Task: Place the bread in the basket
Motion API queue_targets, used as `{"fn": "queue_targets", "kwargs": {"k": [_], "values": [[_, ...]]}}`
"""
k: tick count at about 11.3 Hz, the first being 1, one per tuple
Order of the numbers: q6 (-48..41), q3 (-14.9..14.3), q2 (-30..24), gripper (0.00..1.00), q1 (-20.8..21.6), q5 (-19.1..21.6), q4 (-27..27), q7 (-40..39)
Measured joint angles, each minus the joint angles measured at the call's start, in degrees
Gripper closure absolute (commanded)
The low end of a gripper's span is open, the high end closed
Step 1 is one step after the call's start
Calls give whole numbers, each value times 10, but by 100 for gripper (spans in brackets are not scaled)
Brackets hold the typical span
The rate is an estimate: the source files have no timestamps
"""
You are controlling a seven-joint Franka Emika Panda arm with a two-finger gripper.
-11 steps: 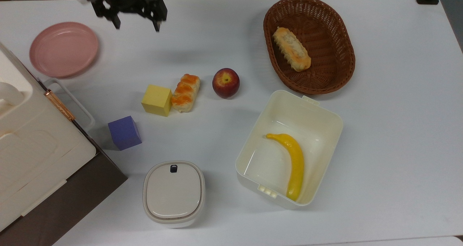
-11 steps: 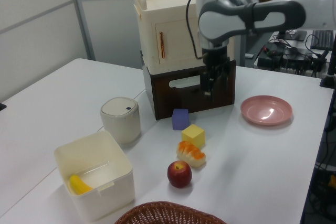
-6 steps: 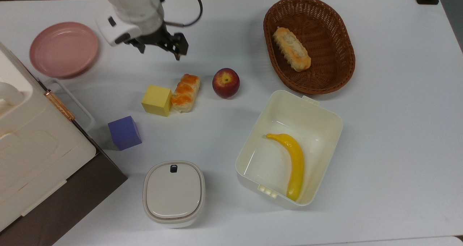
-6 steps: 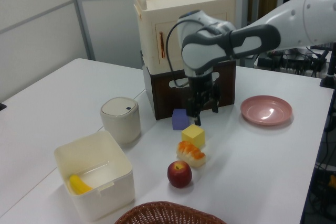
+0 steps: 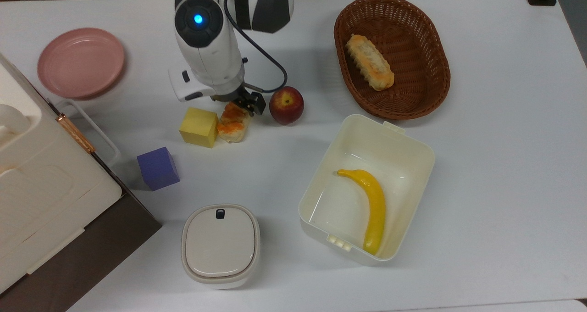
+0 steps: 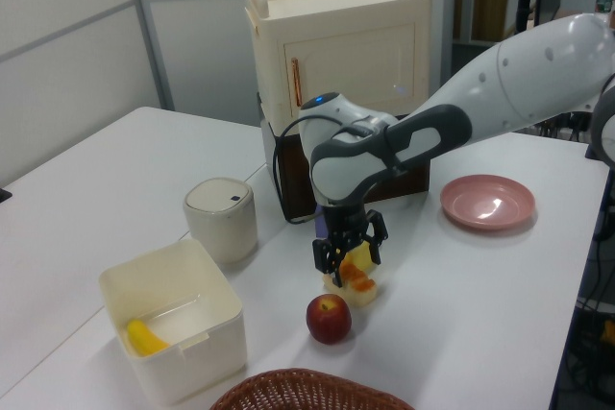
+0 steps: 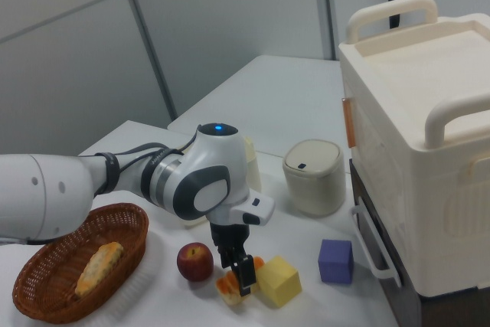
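Orange-glazed bread (image 5: 232,121) is sitting mid-table, touching the yellow block (image 5: 198,127). Gripper (image 6: 349,254) is hanging spread, straddling it lengthwise to avoid the block. Basket (image 5: 429,96), near the table's far edge, is waiting.

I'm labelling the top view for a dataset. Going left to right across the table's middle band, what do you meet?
Yellow cube → bread, with the gripper over its far end → apple → basket, already holding a longer pale bread.
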Motion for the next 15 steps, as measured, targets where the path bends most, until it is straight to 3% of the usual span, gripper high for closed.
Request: {"fn": "queue_targets", "kwargs": {"k": [1, 2, 3, 4, 5, 10, 15], "values": [[7, 1, 8, 0, 0, 0, 0, 3], [11, 3, 14, 11, 1, 0, 0, 4], [12, 4, 18, 37, 1, 0, 0, 5], [12, 4, 21, 52, 1, 0, 0, 5], [12, 4, 22, 59, 1, 0, 0, 5], [-13, 7, 15, 59, 5, -14, 14, 5], [-88, 17, -41, 58, 11, -15, 39, 0]]}}
